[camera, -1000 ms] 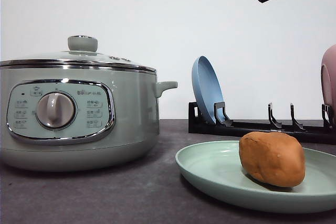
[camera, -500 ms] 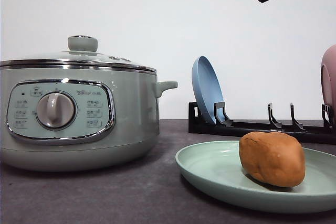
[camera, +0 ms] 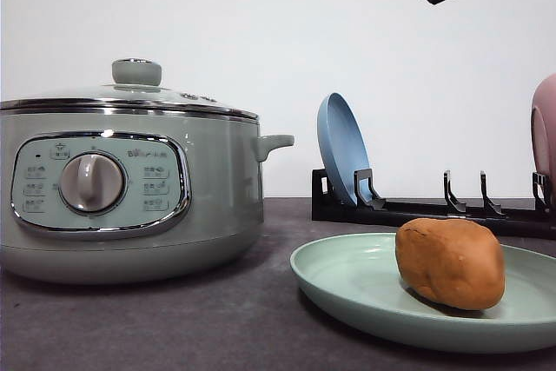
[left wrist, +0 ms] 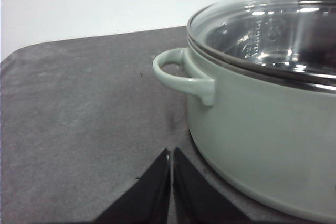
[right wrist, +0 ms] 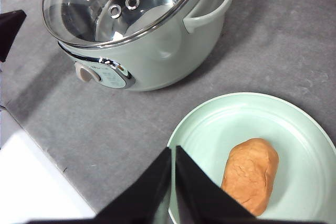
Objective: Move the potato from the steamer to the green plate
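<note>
1. While the lid is sitting on the steamer point(camera: 130, 188), the potato point(camera: 450, 262) is lying on the green plate point(camera: 347, 280), at the steamer's 3 o'clock on the worktop point(camera: 174, 327).
2. The right claw point(right wrist: 172, 153) is hovering above the plate, pressed closed and empty.
3. The left claw point(left wrist: 171, 155) is sitting closed and empty beside the steamer.

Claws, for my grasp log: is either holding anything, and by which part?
Nothing. The left claw and right claw are shut on nothing; the potato lies free.

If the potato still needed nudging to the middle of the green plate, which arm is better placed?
Right. Its shut end effector hangs over the green plate beside the potato, while the left end effector sits low by the closed steamer.
</note>
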`<state>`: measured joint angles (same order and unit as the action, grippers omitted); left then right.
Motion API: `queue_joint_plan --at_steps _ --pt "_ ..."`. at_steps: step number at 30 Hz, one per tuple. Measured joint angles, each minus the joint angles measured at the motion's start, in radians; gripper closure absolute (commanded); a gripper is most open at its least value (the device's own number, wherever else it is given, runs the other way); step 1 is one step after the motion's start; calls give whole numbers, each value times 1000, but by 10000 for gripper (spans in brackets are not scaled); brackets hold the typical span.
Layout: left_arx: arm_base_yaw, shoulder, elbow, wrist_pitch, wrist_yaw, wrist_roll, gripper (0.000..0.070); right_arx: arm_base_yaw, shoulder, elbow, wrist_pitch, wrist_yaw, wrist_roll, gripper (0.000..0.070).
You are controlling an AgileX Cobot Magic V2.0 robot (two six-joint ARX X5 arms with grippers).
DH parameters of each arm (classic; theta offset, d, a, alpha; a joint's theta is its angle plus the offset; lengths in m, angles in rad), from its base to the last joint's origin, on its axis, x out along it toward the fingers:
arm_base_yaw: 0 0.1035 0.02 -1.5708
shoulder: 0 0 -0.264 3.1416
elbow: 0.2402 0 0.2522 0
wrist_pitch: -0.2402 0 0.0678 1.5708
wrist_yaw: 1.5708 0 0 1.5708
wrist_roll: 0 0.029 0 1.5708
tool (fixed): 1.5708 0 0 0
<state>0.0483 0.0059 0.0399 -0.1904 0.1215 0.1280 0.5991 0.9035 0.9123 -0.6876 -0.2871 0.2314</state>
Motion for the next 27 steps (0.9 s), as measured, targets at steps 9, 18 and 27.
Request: queue_joint_plan --at_steps 9,18,27 --pt "0 0 -4 7 0 -11 700 0 0 0 0 0 0 700" --pt "0 0 -4 8 -1 -11 700 0 0 0 0 0 0 700" --pt "0 0 -4 7 -1 -11 700 0 0 0 0 0 0 700"
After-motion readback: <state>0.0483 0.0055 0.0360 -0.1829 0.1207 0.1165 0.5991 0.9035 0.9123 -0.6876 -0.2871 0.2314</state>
